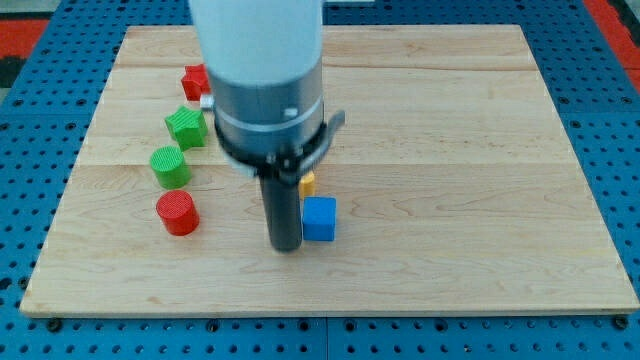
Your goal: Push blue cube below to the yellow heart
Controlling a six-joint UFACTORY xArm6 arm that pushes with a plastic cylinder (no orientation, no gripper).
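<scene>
The blue cube [320, 219] sits on the wooden board [450, 150] near the middle, toward the view's bottom. My tip [287, 246] is right against the cube's left side, touching or nearly so. A small yellow block [308, 183], mostly hidden behind the rod, lies just above the blue cube; its shape cannot be made out. The arm's white and grey body [265, 80] covers the board above it.
On the view's left lie a red block [195, 80], partly hidden by the arm, a green block [187, 128], a green cylinder [171, 166] and a red cylinder [178, 213]. A blue pegboard [610, 90] surrounds the board.
</scene>
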